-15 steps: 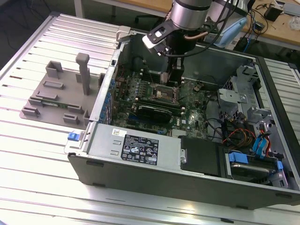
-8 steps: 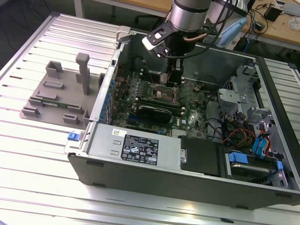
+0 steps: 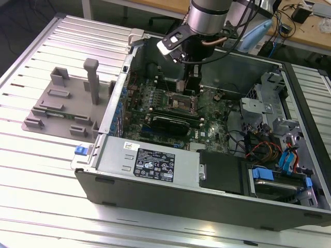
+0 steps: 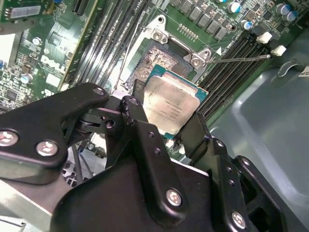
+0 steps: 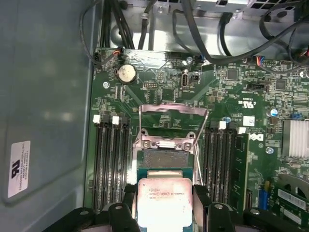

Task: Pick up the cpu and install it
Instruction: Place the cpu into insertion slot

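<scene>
Both wrist views show fingers [image 4: 139, 126] clamping the cpu [image 4: 170, 107] [image 5: 164, 205]; the exterior view shows the whole case [image 3: 155, 199].

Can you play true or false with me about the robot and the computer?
The hand is holding the cpu. True.
The computer case is closed up. False: its side is open and the motherboard shows.
The socket's metal frame is flipped open. True.
The cpu lies on the table outside. False: it is inside the case, at the socket.
A round silver battery sits on the motherboard. True.
</scene>
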`<act>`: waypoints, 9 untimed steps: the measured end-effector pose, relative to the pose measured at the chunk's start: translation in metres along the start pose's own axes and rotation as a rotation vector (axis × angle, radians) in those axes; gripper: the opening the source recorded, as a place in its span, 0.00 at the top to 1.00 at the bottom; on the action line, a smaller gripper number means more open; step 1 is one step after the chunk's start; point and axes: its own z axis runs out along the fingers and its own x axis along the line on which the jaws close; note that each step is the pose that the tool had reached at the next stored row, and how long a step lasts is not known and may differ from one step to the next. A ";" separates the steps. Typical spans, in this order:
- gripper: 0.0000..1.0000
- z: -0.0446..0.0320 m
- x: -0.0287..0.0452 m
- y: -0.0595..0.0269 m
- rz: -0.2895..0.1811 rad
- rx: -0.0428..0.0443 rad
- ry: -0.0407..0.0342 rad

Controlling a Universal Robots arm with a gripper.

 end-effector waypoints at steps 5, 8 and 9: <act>0.45 0.0181 0.0009 -0.0007 0.000 0.0002 -0.0001; 0.45 0.0267 -0.0002 -0.0010 0.000 0.0002 -0.0002; 0.45 0.0277 -0.0006 -0.0011 0.000 0.0001 -0.0002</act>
